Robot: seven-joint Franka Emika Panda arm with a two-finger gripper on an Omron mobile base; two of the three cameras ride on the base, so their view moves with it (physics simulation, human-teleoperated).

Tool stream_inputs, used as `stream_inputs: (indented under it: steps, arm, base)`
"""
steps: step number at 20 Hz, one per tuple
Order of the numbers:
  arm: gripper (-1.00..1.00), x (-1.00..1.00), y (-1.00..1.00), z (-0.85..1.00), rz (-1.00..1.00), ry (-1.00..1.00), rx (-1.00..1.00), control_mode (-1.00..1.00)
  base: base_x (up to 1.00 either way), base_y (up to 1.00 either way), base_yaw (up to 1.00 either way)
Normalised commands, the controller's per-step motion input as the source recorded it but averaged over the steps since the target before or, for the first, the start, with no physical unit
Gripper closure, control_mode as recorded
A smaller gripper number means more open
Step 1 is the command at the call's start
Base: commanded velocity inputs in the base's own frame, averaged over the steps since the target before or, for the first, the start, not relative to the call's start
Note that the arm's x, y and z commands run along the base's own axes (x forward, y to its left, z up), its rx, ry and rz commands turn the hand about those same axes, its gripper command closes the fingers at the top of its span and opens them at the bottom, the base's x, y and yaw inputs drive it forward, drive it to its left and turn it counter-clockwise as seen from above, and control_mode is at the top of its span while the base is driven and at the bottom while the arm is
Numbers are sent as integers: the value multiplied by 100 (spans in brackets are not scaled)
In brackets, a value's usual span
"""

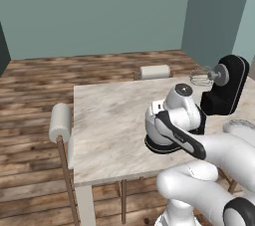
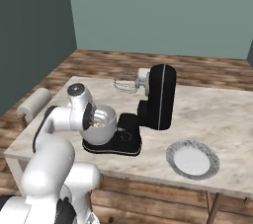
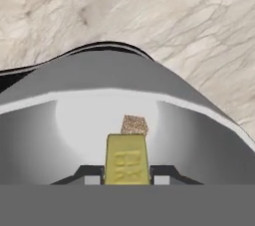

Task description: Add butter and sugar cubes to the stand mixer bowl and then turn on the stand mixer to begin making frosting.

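Butter (image 3: 127,160) sits clamped between the gripper (image 3: 127,176) fingertips in the hand view, jaws narrow on its two long sides, its long axis running out along the gripper and down into the stand mixer bowl (image 3: 89,115). We see a brown speckled sugar cube (image 3: 134,124) lying on the bowl floor just past the butter's far end; touching or not, we cannot tell. We judge the butter is already inside the rim, so the coming move is a plain release, straight below the hand.

Going left to right in the right base view: a rolled chair back (image 2: 33,103) at the table edge, then the arm's hand over the bowl (image 2: 101,128), which sits on the flat base of the stand mixer (image 2: 157,99). Its head is tilted up, with the whisk (image 2: 125,83) well above the bowl, so we judge there is open room overhead for lifting out. A shallow plate (image 2: 192,160) lies further right, well apart. The table (image 1: 109,120) left of the bowl is bare marble. Curved bowl walls close in on both sides of the hand, so we judge sideways room is tight.
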Motion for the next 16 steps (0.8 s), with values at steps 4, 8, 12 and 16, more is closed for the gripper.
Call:
stream_inputs:
  steps: [4, 8, 12, 16]
  arm:
    - [100, 34, 0, -28, 0, -8, 0, -100]
    - [100, 29, 0, -22, 0, -3, 0, -100]
    - [-100, 19, 11, -17, 1, 0, 0, -100]
    - [-100, -2, -11, -1, 2, 1, 0, -100]
  base:
    - [0, 0, 0]
    - [0, 0, 0]
    - [0, 0, 0]
    - [0, 0, 0]
